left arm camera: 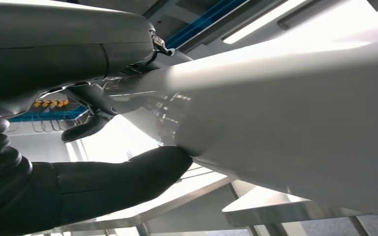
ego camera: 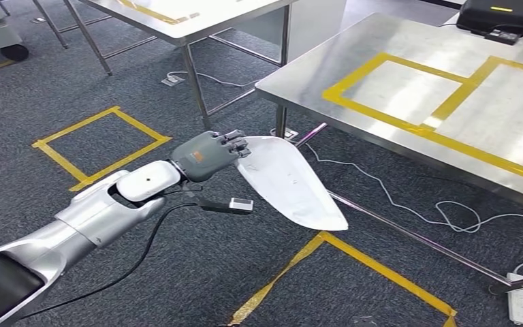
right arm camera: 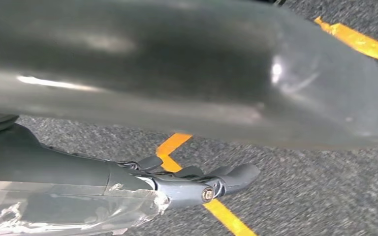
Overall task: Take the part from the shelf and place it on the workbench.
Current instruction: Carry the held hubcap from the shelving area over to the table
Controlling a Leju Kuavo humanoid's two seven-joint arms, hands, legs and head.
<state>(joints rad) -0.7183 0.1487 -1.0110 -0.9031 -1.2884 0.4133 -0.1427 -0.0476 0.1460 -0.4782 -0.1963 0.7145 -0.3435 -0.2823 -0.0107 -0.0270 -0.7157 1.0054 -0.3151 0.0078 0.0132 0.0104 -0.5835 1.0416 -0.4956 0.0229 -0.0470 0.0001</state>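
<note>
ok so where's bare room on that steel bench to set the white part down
The workbench is bare inside both yellow-taped rectangles, and along the near edge. Only the far corner is crowded, by a black device and its cables. The left hand holds the white part over the carpet.

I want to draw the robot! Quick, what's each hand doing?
Left hand: holding the white part.
Right hand: holding nothing, fingers open.

white part (ego camera: 289,184), tilted, off the workbench (ego camera: 408,88)

Steel workbench (ego camera: 354,65) with yellow tape rectangles (ego camera: 408,88), black device (ego camera: 500,15) at far edge
</note>
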